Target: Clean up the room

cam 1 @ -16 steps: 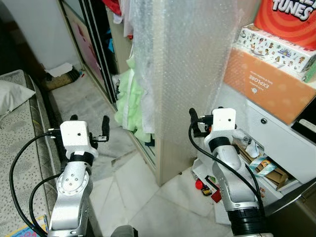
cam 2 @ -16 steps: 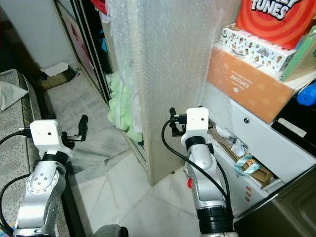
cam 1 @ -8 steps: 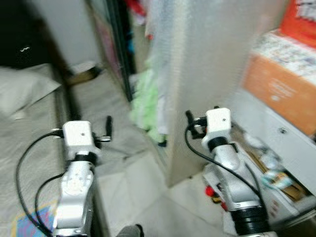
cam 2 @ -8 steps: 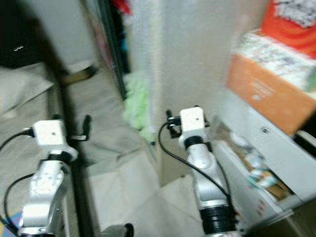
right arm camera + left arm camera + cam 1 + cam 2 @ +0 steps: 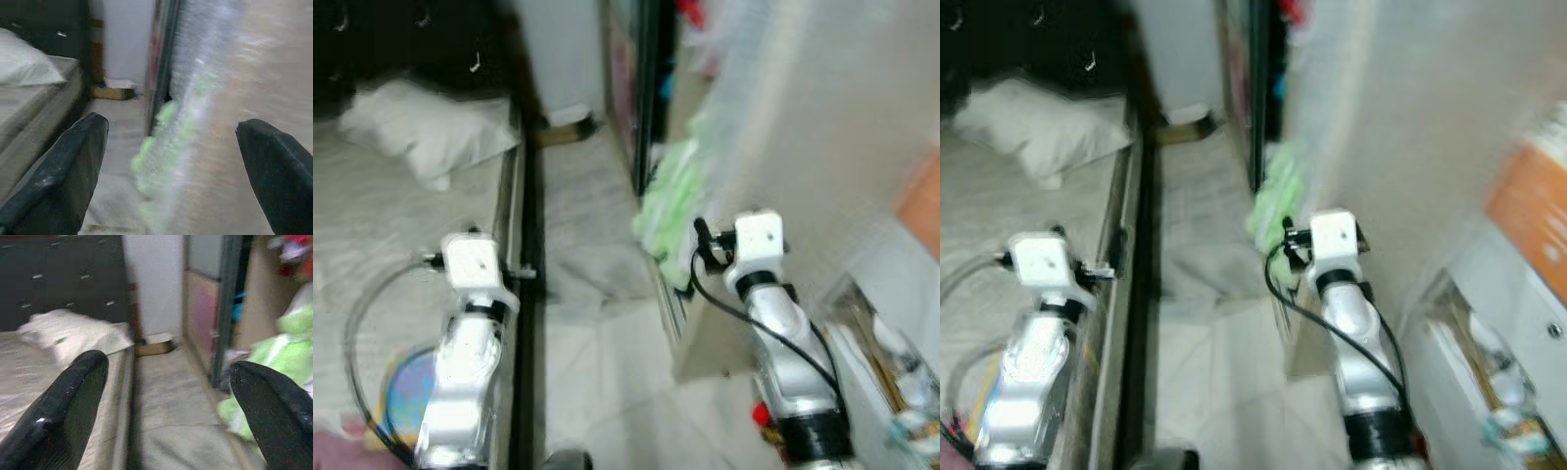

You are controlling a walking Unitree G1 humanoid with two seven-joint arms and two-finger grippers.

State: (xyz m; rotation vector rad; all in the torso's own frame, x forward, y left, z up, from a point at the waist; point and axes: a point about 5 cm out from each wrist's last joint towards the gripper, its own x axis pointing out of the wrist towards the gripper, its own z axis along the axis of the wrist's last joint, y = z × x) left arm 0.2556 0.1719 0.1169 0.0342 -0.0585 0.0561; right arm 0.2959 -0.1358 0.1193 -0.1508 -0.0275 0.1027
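view: head cam is motion-blurred, detail is soft.
left tool: my fingers are spread wide, nothing between them. Arm is raised over the bed's edge and points along the floor strip beside it.
right tool: my fingers are also spread wide and hold nothing. It is raised just beside the wrapped panel and points along it toward the wardrobe.
bed: on my left, pale mattress with a dark frame rail along its side.
pillow: white, lying on the bed toward the far end, in front of a dark wall.
floor: light tiles between the bed and the wardrobe, with a grey sheet spread over the farther part.
green cloth: light green pile spilling out at the foot of the wardrobe, near my right tool.
wardrobe: ahead and right, dark sliding-door frame, something red blurred high inside.
panel: tall beige board in bubble wrap, upright at my right, its foot on the tiles.
box: orange, at the right edge, too blurred for the print.
drawer: open at the lower right with small clutter inside, items unreadable.
red item: small, on the floor by my right arm; cannot tell what it is.
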